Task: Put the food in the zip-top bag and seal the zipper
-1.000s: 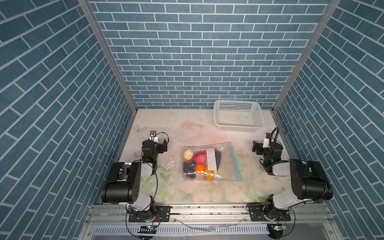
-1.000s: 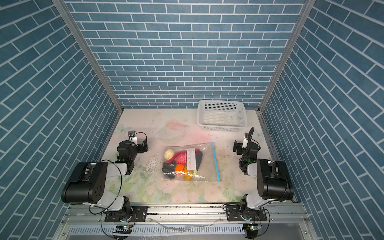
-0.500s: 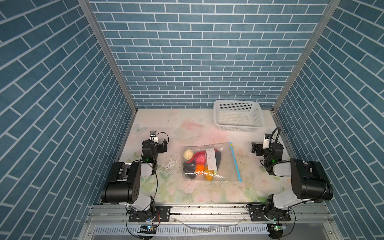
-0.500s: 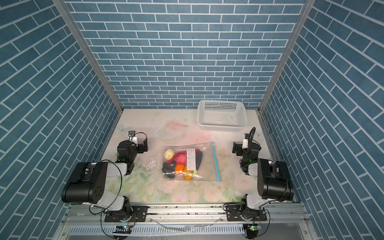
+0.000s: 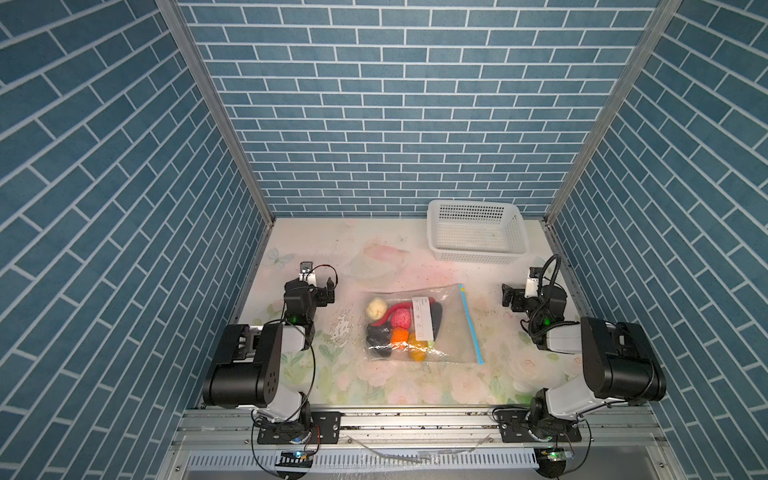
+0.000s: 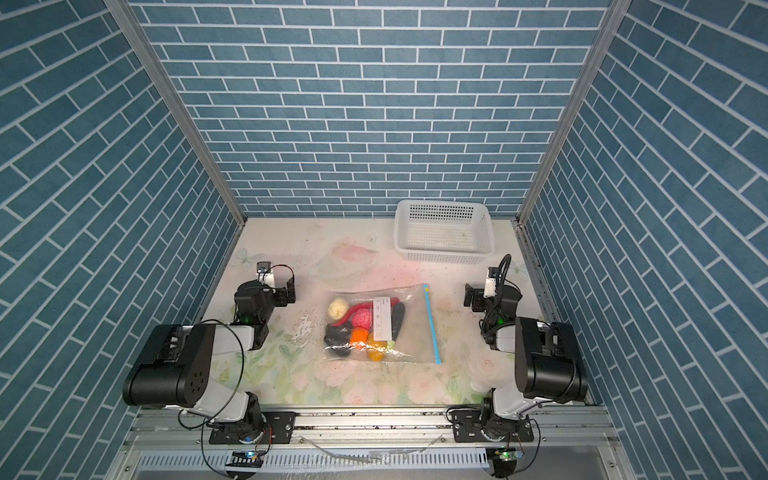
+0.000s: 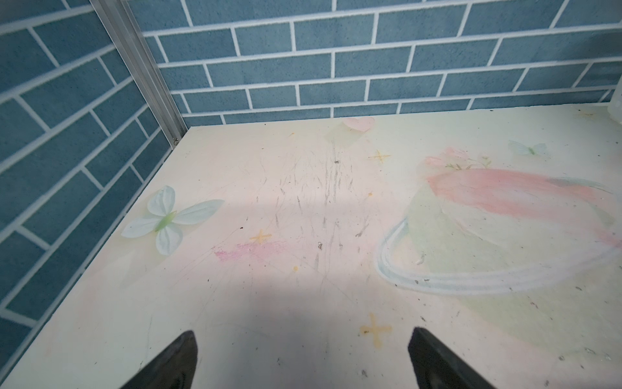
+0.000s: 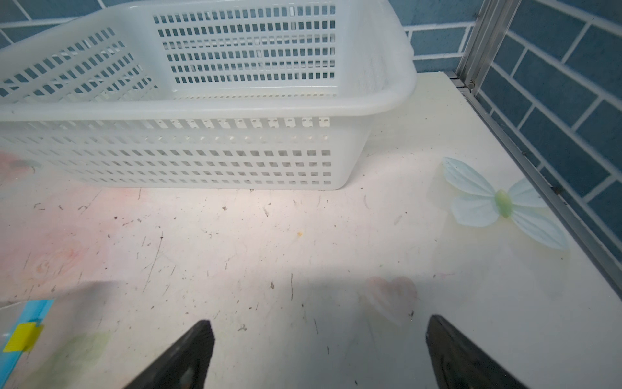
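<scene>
The clear zip-top bag (image 5: pixel 451 332) (image 6: pixel 409 332) lies flat mid-table in both top views. The food is inside it: a cream ball (image 5: pixel 376 308), a pink ball (image 5: pixel 402 319), orange pieces (image 5: pixel 400 334), black ovals (image 5: pixel 380 338) and a red strip (image 5: pixel 388 312). The blue zipper (image 5: pixel 471 328) (image 6: pixel 432 328) runs straight along the bag's right edge, its yellow slider (image 8: pixel 23 336) at the far end. My left gripper (image 5: pixel 321 289) (image 7: pixel 303 336) rests open left of the bag, over bare table. Right of the bag, my right gripper (image 5: pixel 514 296) (image 8: pixel 319 323) is open and holds nothing.
A white perforated basket (image 5: pixel 478 251) (image 8: pixel 202 107) stands at the back right, just beyond my right gripper. Blue brick walls close in the table on three sides, and both arm bases sit at the front rail.
My right wrist has sunk a little toward the table. The bag and the left arm have not moved.
</scene>
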Tool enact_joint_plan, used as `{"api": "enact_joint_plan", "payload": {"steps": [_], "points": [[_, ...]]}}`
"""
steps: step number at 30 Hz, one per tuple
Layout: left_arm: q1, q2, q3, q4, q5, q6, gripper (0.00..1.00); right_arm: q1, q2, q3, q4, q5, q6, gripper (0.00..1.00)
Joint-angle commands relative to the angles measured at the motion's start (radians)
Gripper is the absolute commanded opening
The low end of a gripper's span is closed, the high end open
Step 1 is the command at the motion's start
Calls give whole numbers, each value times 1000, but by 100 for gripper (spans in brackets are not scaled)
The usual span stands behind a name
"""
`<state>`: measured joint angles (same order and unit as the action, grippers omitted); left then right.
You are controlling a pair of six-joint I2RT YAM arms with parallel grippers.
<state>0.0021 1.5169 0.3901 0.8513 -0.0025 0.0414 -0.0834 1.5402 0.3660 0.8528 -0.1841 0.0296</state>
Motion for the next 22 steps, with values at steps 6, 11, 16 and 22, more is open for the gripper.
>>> {"api": "enact_joint_plan", "payload": {"steps": [6,11,16,22], "points": [[-2,12,-5,14,-1,10,99,-7,4,22,25,-26,-1,99],[-2,12,-5,14,-1,11,99,-8,5,27,18,-32,0,99],[-7,12,-3,12,-8,13,99,-8,8,35,4,-25,-4,99],[-7,12,-5,12,-10,13,99,-7,7,28,17,-26,-2,99]]}}
